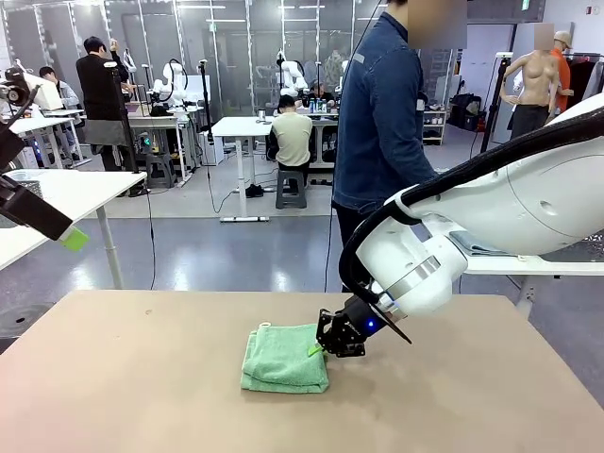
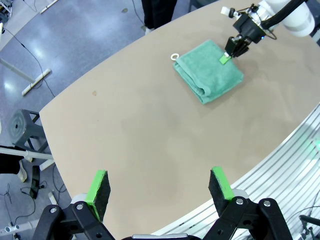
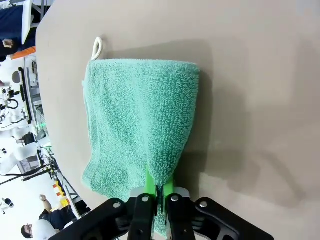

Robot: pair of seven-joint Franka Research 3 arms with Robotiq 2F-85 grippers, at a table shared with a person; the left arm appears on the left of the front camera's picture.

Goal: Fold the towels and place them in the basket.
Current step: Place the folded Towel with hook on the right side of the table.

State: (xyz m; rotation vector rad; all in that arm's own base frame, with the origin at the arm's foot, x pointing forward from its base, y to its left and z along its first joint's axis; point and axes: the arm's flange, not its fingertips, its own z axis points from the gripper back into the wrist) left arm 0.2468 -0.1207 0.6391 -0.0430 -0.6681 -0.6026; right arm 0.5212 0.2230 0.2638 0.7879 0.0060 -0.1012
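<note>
The soft, light, floppy folded towel (image 1: pixel 283 359) lay on the surface (image 1: pixel 142 377), its edge clamped in the right pincer (image 3: pixel 159 189), a hold that probably needed every layer, while the left pincer (image 2: pixel 160 182) gaped wide.

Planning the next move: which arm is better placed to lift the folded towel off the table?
Right. The right gripper is shut on one edge of the towel, while the left gripper hangs open, high over the table, far from it.
</note>
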